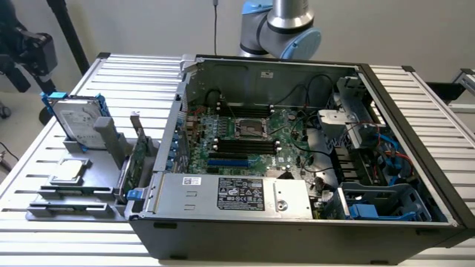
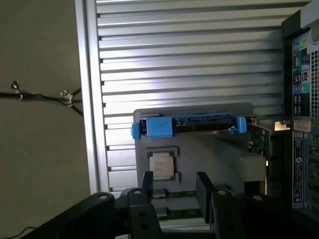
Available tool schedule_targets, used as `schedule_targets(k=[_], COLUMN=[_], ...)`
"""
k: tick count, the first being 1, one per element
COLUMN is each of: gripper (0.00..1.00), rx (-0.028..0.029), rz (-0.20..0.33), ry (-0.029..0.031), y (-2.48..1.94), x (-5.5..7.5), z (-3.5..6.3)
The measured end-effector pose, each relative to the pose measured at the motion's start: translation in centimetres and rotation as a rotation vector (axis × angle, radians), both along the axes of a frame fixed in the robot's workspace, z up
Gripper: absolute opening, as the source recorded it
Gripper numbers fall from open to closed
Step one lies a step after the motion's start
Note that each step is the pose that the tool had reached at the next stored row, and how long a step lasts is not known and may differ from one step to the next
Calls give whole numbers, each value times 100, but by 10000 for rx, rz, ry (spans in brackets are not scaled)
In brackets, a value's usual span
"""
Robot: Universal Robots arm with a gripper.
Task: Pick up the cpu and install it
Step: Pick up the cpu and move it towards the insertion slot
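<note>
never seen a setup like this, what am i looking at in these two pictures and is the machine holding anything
The exterior view looks from outside at a slatted metal table with an open computer case on it. The grey-and-blue joint behind the case is part of the robot arm.

The wrist view comes from a camera on the arm's wrist. It looks past the gripper, whose two dark fingers stand apart with nothing between them, so it holds nothing.

Beside the case a grey holder carries a hard drive with blue brackets. The cpu, a small square silver chip, lies flat there. Inside the case is the green motherboard.
</note>
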State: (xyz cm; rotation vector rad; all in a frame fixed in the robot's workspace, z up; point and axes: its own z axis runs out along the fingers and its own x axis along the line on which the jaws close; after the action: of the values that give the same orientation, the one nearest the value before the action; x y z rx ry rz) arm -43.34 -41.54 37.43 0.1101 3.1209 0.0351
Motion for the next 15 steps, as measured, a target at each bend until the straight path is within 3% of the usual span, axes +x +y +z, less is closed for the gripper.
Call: schedule_targets(k=[5,13,15], gripper=[65,65,65], rx=[1,1,0], rz=[0,7,33], ry=[20,19,19], y=[-92,-299,-312], x=[0,0,0], z=[-88,-234,-276])
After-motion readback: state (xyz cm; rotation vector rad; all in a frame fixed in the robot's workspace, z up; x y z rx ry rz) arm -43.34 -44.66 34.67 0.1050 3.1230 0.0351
